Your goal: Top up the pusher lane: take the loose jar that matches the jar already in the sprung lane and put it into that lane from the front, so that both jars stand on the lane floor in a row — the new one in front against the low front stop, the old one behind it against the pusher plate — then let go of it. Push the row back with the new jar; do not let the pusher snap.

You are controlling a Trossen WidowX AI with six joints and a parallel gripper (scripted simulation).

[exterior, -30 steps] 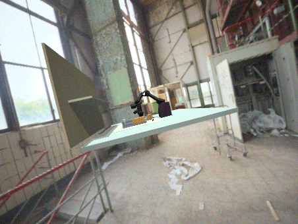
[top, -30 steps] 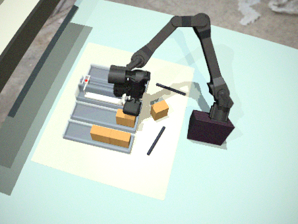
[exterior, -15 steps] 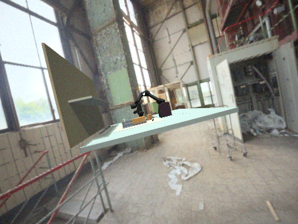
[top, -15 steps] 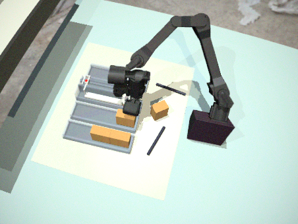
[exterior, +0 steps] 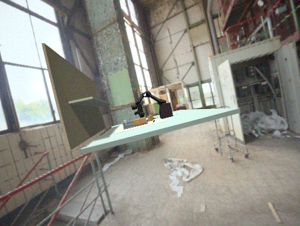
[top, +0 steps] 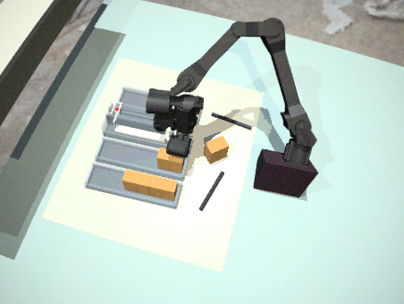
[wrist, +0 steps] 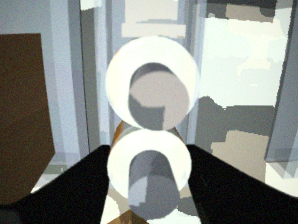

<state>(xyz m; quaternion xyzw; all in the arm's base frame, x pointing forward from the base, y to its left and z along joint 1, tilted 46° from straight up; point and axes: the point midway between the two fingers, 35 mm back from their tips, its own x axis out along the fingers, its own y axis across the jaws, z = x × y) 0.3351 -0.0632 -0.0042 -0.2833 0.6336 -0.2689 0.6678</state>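
Note:
In the wrist view my gripper [wrist: 147,153] is shut on a jar [wrist: 116,167] with a white ring top and a brownish body. A second jar [wrist: 114,80] with the same kind of top is directly beyond it in the lane, in front of the white pusher plate [wrist: 154,30]. The two tops look edge to edge; whether the bodies touch is unclear. In the top view the gripper [top: 178,146] is low over the front end of the sprung lane, whose white pusher strip [top: 138,133] shows. The jar bottoms and the front stop are hidden.
Beside the sprung lane, an orange box [top: 170,164] stands in the neighbouring lane and two orange boxes [top: 149,184] in the outer lane. A loose orange box [top: 216,150] stands in front of the lanes. Two dark rods [top: 231,121] [top: 211,190] lie on the pale mat [top: 134,232].

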